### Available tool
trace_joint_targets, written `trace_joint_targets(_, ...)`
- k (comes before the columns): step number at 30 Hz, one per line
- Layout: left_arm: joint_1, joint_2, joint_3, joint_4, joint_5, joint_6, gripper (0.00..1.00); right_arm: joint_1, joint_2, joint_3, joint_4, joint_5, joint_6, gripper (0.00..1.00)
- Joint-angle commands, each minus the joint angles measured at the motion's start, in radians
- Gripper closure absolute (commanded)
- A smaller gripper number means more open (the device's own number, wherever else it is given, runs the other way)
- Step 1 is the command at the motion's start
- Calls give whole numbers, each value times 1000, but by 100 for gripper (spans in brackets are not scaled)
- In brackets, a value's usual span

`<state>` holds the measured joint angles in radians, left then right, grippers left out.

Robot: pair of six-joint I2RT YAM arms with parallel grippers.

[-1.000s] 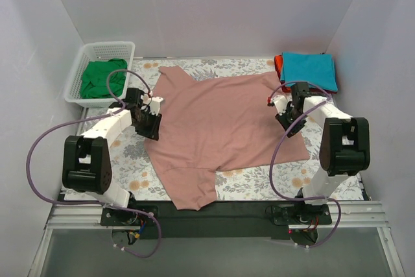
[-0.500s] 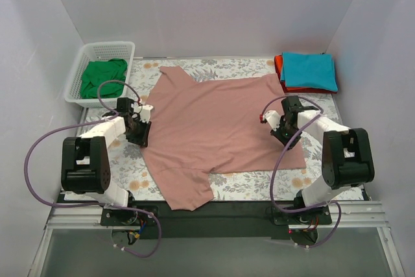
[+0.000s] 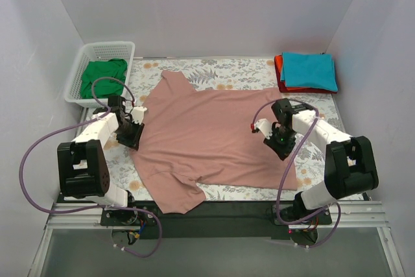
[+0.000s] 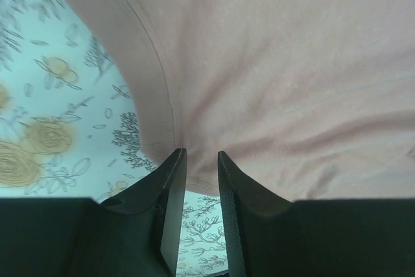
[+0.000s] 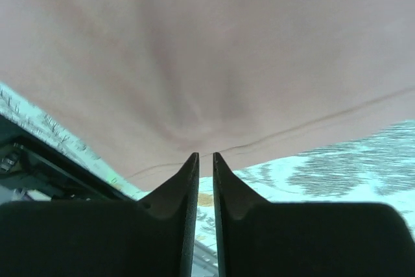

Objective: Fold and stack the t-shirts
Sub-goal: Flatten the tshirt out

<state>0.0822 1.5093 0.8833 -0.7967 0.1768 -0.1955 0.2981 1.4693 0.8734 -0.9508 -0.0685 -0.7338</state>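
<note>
The dusty-pink t-shirt [image 3: 207,128] lies spread over the floral table cloth, with one sleeve hanging toward the near edge. No print shows on it. My left gripper [image 3: 133,135] is at its left edge. In the left wrist view the jaws [image 4: 201,154] are part open at the pink hem [image 4: 292,63]. My right gripper [image 3: 280,146] is at the right edge. In the right wrist view the narrow jaws [image 5: 205,156] are slightly open at the pink hem [image 5: 194,43]. A green t-shirt [image 3: 102,77] lies in the basket. A folded teal t-shirt [image 3: 308,69] sits on a folded red-orange one [image 3: 279,69] at the back right.
The white mesh basket [image 3: 107,45] stands at the back left. The floral table cloth [image 3: 240,69] shows behind the pink shirt and along both sides. White walls close in the back and both sides. The black base rail runs along the near edge.
Both grippers have moved toward the near edge and dragged the pink t-shirt with them. The right gripper has also moved inward to the left. The shirt now lies nearer the front.
</note>
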Motion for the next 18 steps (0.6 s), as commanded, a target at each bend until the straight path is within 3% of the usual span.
trace_joint_targets(1,-4,-28,107,-70,69,-11,74,-20,51,159,-14,-48,36,80)
trace_joint_targets(12,-15,-6,-53,30,30,-19,72,-37,246,119,115,33,40,81)
trace_joint_targets(18,-15,-92,-210,17,-22,13,76,-53,257,38,156,64,2,80)
